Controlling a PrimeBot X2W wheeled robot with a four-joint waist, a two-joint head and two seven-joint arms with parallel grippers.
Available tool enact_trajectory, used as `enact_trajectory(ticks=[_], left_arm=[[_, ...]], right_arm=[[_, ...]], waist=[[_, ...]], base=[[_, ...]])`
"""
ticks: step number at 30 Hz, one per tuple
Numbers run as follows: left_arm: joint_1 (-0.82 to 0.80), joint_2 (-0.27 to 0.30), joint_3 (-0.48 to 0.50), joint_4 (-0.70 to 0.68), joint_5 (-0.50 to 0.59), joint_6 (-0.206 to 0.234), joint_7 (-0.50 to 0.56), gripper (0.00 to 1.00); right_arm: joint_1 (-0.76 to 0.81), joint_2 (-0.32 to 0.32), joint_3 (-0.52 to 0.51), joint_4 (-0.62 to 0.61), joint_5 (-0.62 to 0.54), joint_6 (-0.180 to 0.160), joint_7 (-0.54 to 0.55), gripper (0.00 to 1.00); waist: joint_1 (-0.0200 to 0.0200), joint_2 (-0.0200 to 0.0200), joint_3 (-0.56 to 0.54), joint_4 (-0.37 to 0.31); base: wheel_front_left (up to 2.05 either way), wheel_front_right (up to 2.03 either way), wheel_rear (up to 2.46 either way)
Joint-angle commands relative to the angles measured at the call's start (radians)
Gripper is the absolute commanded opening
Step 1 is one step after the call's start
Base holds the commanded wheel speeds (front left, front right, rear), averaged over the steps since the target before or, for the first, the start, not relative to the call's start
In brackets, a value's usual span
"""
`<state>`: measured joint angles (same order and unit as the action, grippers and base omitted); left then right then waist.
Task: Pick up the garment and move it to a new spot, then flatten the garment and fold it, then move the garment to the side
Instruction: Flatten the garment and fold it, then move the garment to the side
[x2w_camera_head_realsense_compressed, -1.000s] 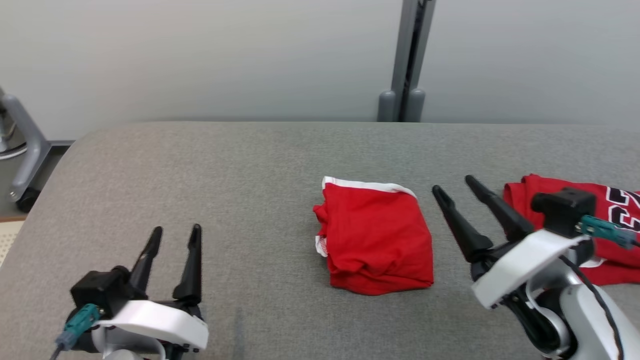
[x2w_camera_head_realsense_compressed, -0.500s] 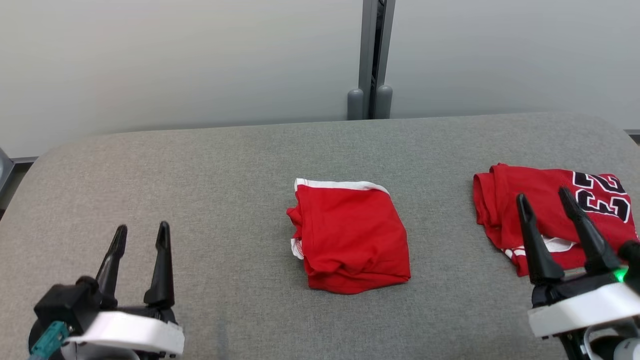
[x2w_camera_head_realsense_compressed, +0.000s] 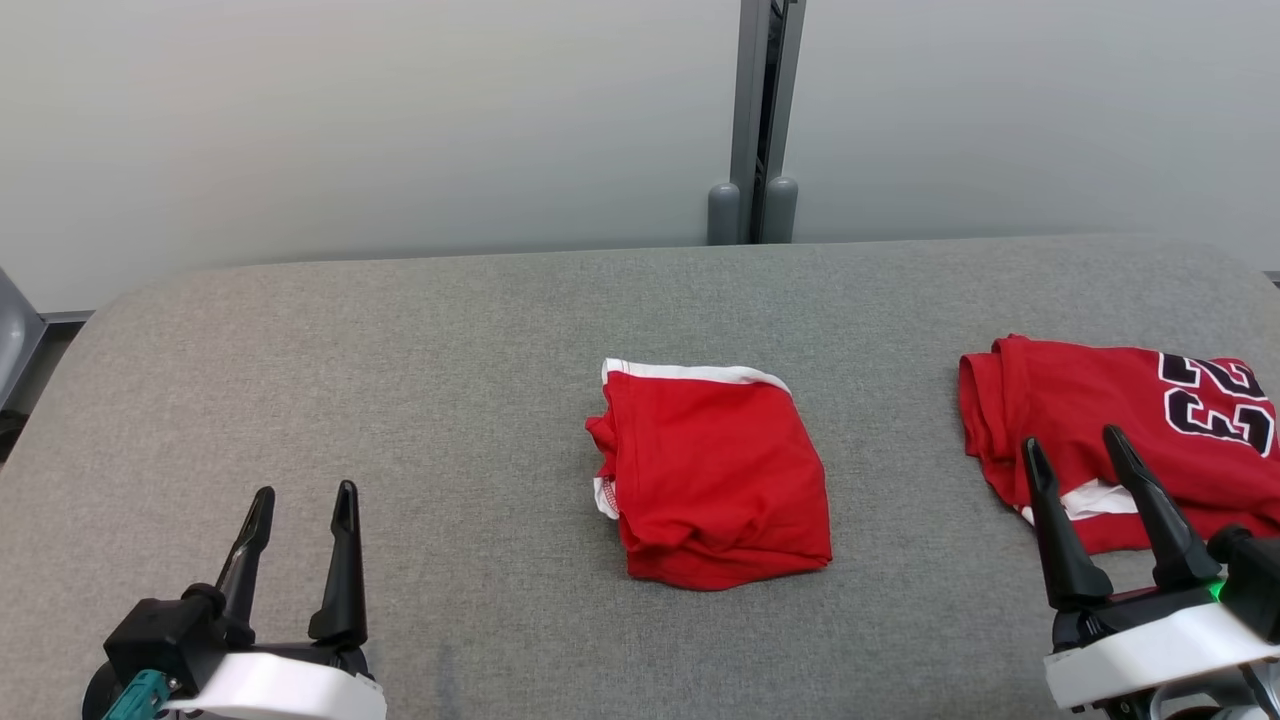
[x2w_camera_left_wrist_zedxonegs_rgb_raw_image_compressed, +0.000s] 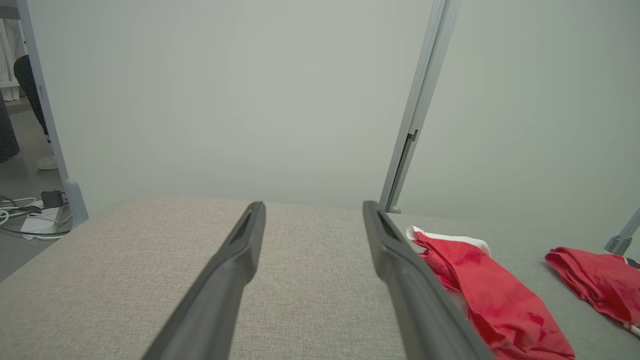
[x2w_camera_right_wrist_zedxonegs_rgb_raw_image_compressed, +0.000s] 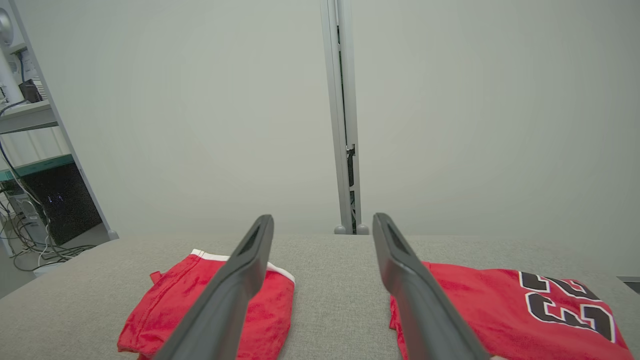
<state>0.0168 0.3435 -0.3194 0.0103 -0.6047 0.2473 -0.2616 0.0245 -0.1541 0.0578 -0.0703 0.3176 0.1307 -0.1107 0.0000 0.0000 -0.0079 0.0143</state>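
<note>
Head view is showing the folded red garment (x2w_camera_head_realsense_compressed: 715, 480) lying mid-table (x2w_camera_head_realsense_compressed: 400, 350), well apart from every edge, its white band facing the far edge. A numbered jersey (x2w_camera_head_realsense_compressed: 1110, 430) is lying at the right edge. Both grippers are hanging over the near edge, jaws wide and holding nothing: the left gripper (x2w_camera_head_realsense_compressed: 305, 490) towards the near-left corner, the right gripper (x2w_camera_head_realsense_compressed: 1072, 438) just before the jersey. They are probably parked clear so the fold is lying undisturbed before the move aside. A second ago the right gripper was reaching up beside the garment's right edge; now it is sitting back, lower and further right. The camera has also been swinging, so the cloths' apparent shift is not their own.
</note>
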Motion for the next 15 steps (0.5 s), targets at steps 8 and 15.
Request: enact_trajectory(ticks=[8,15], left_arm=[[-0.013,-0.003,-0.008,0.013,0.033,-0.005,-0.004,1.0],[-0.035,-0.007,-0.023,-0.001,0.04,-0.003,0.004,1.0]], right_arm=[[-0.011,-0.01,0.005,0.011,0.005,0.0,0.015,1.0],[-0.075,-0.032,0.044,0.086,-0.009,0.0,0.079,1.0]], waist=[[0.0,0.0,-0.006,0.013],[0.0,0.0,0.013,0.038]], base=[[0.0,0.0,0.0],[0.0,0.0,0.0]])
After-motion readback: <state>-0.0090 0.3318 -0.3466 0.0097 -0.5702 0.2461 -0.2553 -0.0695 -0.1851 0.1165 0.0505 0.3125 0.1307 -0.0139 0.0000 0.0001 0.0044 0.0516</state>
